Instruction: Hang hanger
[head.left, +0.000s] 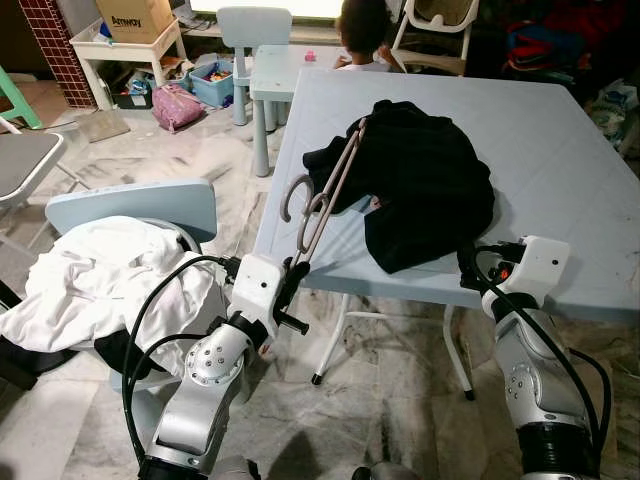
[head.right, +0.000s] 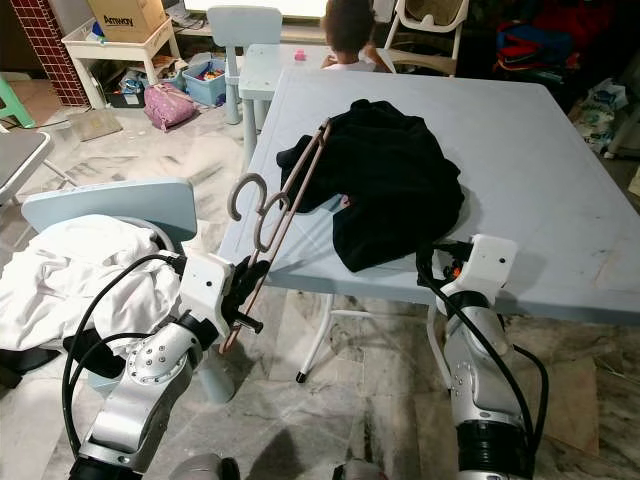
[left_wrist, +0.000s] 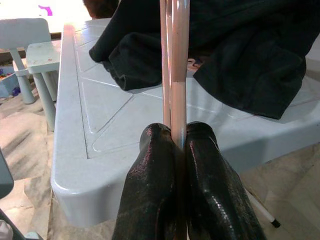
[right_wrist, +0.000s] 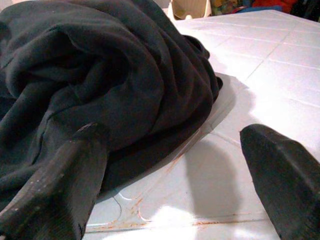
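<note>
Two thin pink hangers (head.left: 334, 186) with grey hooks (head.left: 293, 196) slant up over the near left edge of the pale blue table (head.left: 560, 160). Their upper ends reach into a crumpled black garment (head.left: 420, 180) lying on the table. My left gripper (head.left: 290, 283) is just below the table edge, shut on the hangers' lower rods (left_wrist: 176, 60); in the left wrist view both fingers (left_wrist: 150, 165) press the rods together. My right gripper (head.left: 470, 262) is at the table's near edge, open beside the black garment (right_wrist: 90, 65), one finger (right_wrist: 65, 180) against its hem.
A white cloth (head.left: 100, 275) is heaped on a light blue chair (head.left: 140, 205) to my left. A person (head.left: 362, 30) sits at a small table (head.left: 285, 70) behind. A pink bag (head.left: 175, 105), bins and a cardboard box (head.left: 135, 18) stand at the back left.
</note>
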